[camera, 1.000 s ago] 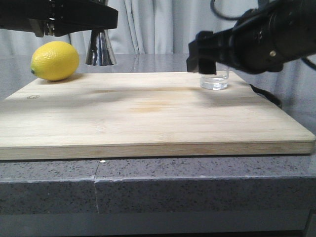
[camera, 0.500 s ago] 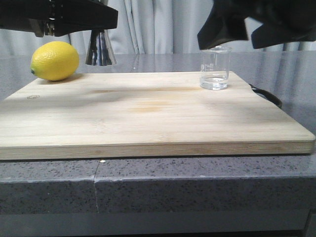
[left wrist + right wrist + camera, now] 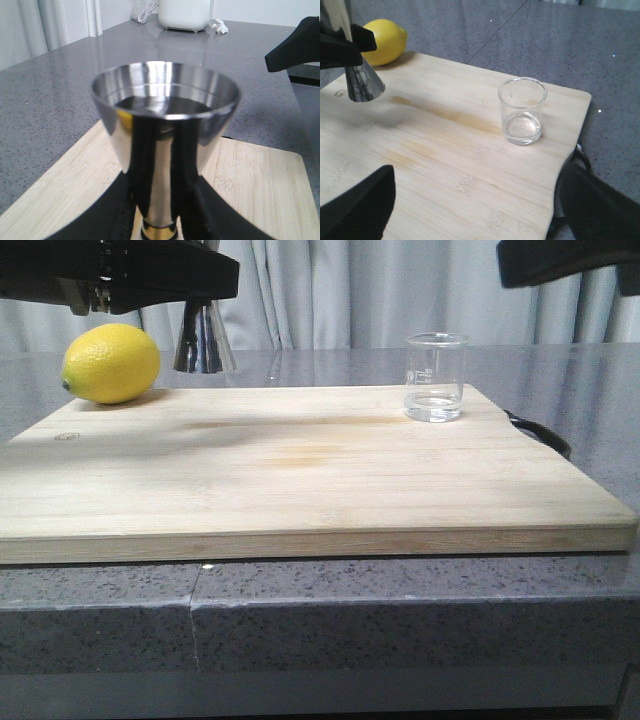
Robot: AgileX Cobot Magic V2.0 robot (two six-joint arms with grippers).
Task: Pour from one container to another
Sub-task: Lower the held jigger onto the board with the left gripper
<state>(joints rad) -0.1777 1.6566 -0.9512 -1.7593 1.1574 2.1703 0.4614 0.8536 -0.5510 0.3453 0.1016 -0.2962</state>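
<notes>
The clear glass beaker (image 3: 436,377) stands upright near the far right corner of the wooden board (image 3: 300,470), with nothing touching it. In the right wrist view the beaker (image 3: 522,111) lies beyond my right gripper (image 3: 475,210), which is open with its fingers spread wide and nothing between them. In the front view only a dark piece of the right arm (image 3: 570,260) shows at the top right. My left gripper (image 3: 159,220) is shut on the narrow waist of the steel jigger (image 3: 165,130). It holds the jigger (image 3: 204,338) upright above the board's far left.
A yellow lemon (image 3: 110,362) rests on the board's far left corner, close to the jigger. A black handle (image 3: 540,432) sticks out at the board's right edge. The board lies on a grey speckled counter (image 3: 400,620). A white appliance (image 3: 186,14) stands far back.
My right gripper has left the beaker and risen up and to the right, almost out of the front view. The beaker stays where it stood. The left arm and jigger have not moved.
</notes>
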